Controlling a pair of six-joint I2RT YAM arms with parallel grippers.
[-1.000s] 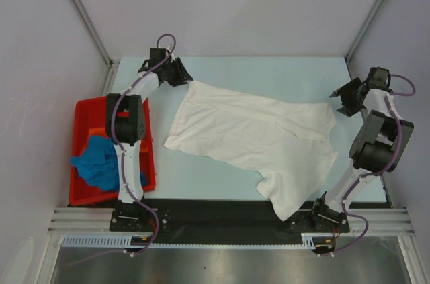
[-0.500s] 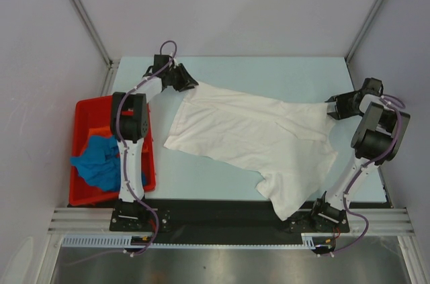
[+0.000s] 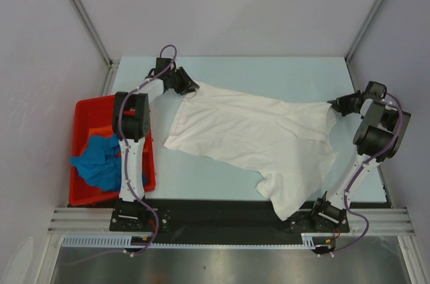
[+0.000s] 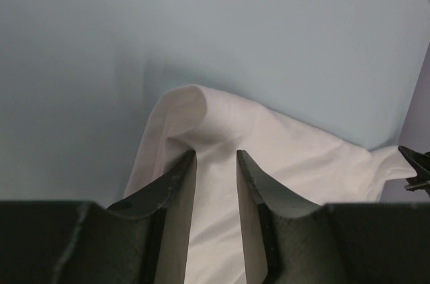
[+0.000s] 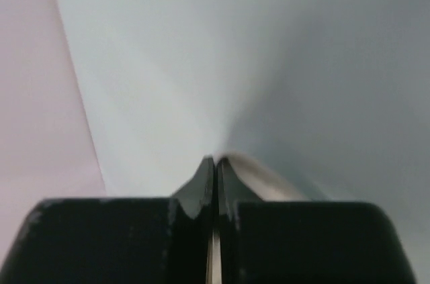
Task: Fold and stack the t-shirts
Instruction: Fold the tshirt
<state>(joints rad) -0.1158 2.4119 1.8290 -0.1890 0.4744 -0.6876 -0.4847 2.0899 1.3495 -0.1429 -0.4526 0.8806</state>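
No text, label, brand, number or sign can be read in any view. The white t-shirt (image 3: 255,136) shows only plain cloth on the side that faces up.
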